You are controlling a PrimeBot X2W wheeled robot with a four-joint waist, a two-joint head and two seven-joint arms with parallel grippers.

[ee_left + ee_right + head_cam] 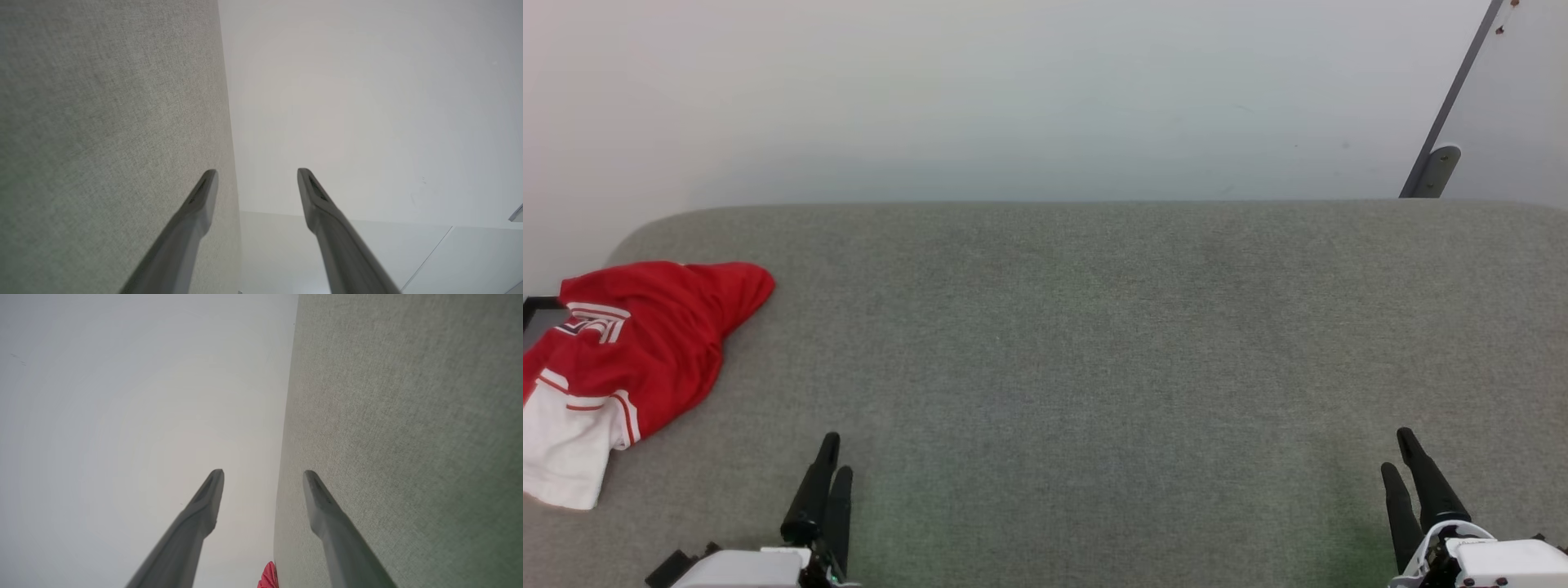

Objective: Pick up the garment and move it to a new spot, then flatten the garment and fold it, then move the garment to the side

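Left hand [837,455], right hand [1396,450] released, empty. Garment [637,343] crumpled at surface [1094,327] left edge: left hand nearer, suggest pinching bunched red fold

Garment [629,359] at left end of padded surface [1094,351], wall [1013,98] behind surface

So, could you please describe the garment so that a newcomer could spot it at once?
Start from the wide grey fabric surface below the pale wall. At its left edge lies the garment, crumpled in a heap. Nothing else there is bright red with white panels and striped trim.
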